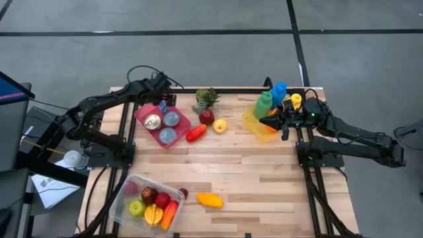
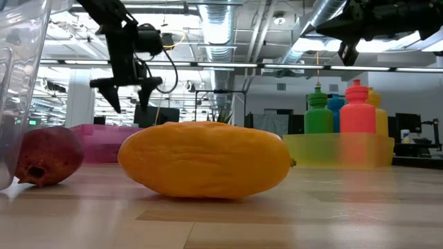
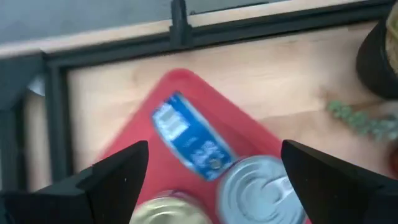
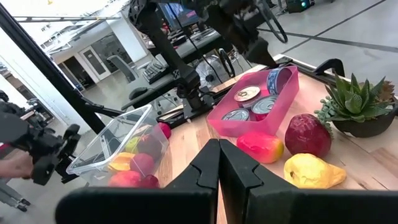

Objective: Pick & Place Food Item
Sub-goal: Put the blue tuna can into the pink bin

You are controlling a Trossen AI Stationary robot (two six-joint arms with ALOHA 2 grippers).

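Wooden worktop (image 1: 238, 178) holds scattered food. Left pincer (image 1: 163, 100) hangs open over the pink tray (image 1: 144, 113) (cans inside). Right pincer (image 1: 266, 121) is closed, empty.

Two dark jointed arms, black cables, seemingly wedge-shaped jaws.

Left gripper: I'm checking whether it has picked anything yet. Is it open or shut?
Open. The left gripper hangs over the red tray with its fingers spread wide, nothing between them; the cans lie below.
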